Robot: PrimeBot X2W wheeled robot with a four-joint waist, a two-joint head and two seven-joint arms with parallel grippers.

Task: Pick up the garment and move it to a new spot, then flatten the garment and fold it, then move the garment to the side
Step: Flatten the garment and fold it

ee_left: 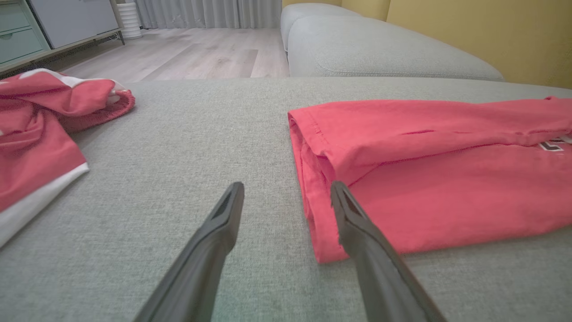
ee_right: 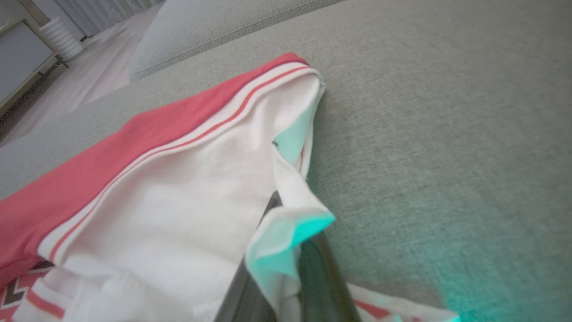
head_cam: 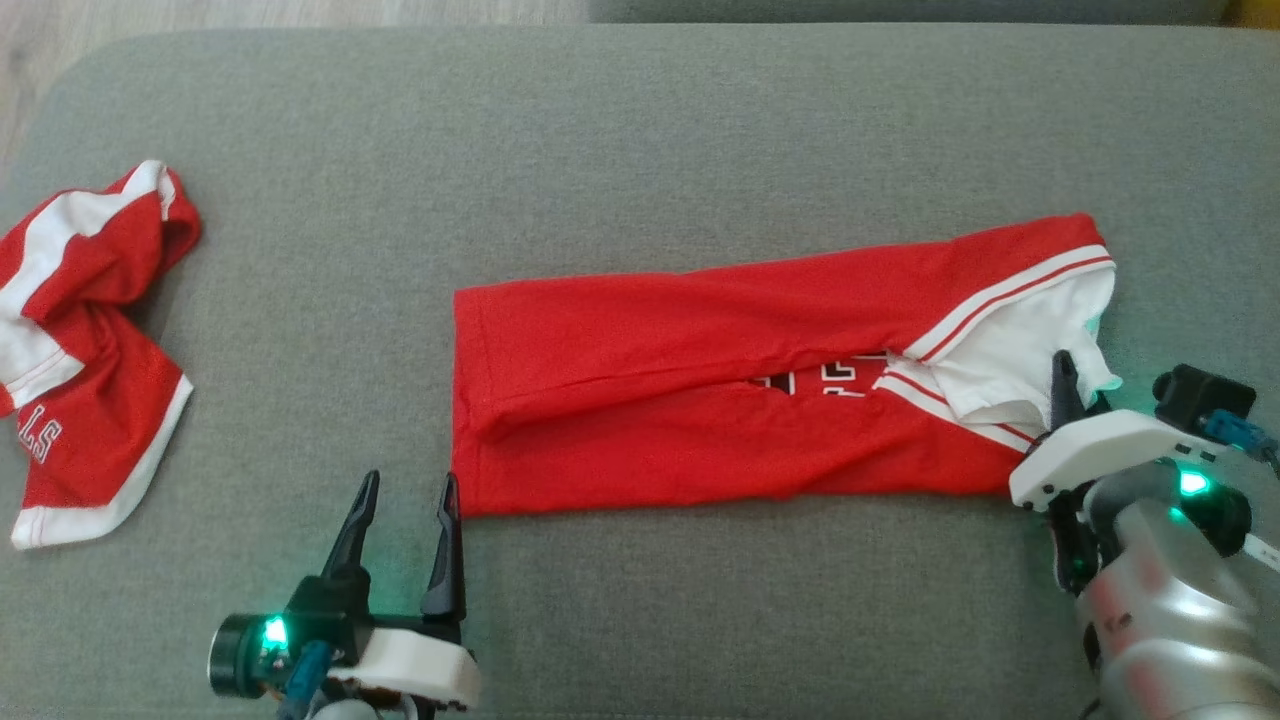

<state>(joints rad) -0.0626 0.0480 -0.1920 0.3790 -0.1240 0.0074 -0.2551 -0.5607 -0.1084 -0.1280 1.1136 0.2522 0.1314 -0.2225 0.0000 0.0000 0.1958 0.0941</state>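
While the wide grey cushion [head_cam: 640, 130] takes up most of the head view, the left wrist view shows the room behind it: a pale wooden floor [ee_left: 187, 53], grey curtains [ee_left: 205, 13], a cabinet [ee_left: 27, 31] with drawers whose fronts are closed, a yellow wall [ee_left: 469, 31] and a second grey cushion [ee_left: 380, 49] further back. The garment [head_cam: 700, 400], a red jersey with white trim, lies on the cushion to the right of the middle. It is folded lengthwise into a long strip, and some dark letters show at the fold line. The left gripper [head_cam: 411, 480] rests at the near left corner of this strip with its jaws wide apart and nothing between them. One of its fingers [ee_left: 353, 219] is just at the edge of the red cloth and the other one is over the bare grey fabric. The right gripper [head_cam: 1062, 375] is at the opposite end, at the white part near the collar. Its jaws are closed, and in the right wrist view a white flap of cloth [ee_right: 286, 232] is pinched between the dark fingers [ee_right: 321, 277] and stands up from the cushion. A second garment [head_cam: 80, 340], also red and white, lies crumpled at the far left edge of the cushion, well apart from both grippers.
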